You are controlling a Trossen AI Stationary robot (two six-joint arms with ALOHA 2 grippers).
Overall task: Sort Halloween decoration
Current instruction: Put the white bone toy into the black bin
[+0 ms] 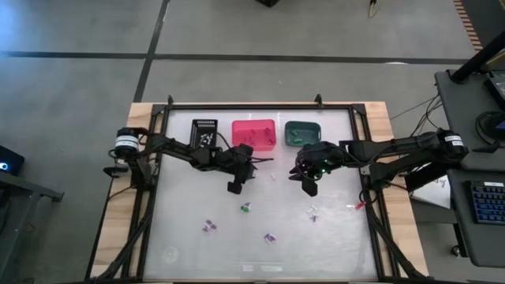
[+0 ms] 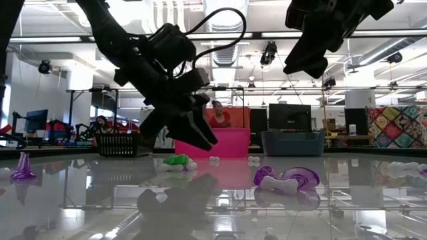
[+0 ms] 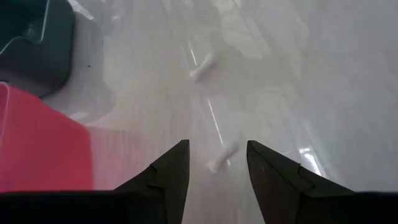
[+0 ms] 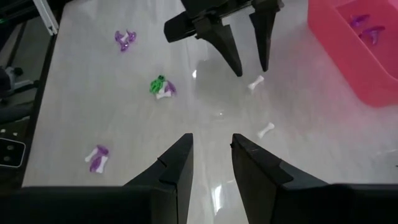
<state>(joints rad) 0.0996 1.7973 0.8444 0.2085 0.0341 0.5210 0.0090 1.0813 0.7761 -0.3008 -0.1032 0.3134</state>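
**Both jaws empty above scattered trinkets**

Your left gripper (image 1: pixel 254 166) hangs just in front of the pink bin (image 1: pixel 253 134), above the tabletop (image 1: pixel 181 229). Its jaws stand apart with nothing between them; in the left wrist view a small white bone-shaped trinket (image 3: pixel 222 157) lies on the surface in the gap below the jaws, and a second white bone (image 3: pixel 203 66) lies farther out. The right wrist view shows those same two pieces, one just beside the left fingertips (image 4: pixel 255 83) and one a little nearer the right arm (image 4: pixel 266 130).

Your right gripper (image 1: pixel 304 180) hovers in front of the teal bin (image 1: pixel 302 132), also raised off the surface. Its jaws are parted and hold nothing.

The Halloween decoration is spread over the tabletop:
- a green-and-white piece (image 1: pixel 246 208) near the middle
- a purple piece (image 1: pixel 208 226) towards the left arm's side
- another purple piece (image 1: pixel 269 237) nearer the front edge
- a pale piece (image 1: pixel 312 213) below the right gripper

Several purple trinkets (image 4: pixel 365 28) already lie inside the pink bin. Something green (image 1: pixel 297 140) shows in the teal bin. The black bin (image 1: pixel 205 132) stands at the left end of the row; white pieces show inside it.

In the low view, a person (image 2: pixel 217 115) sits in the room behind the bins.
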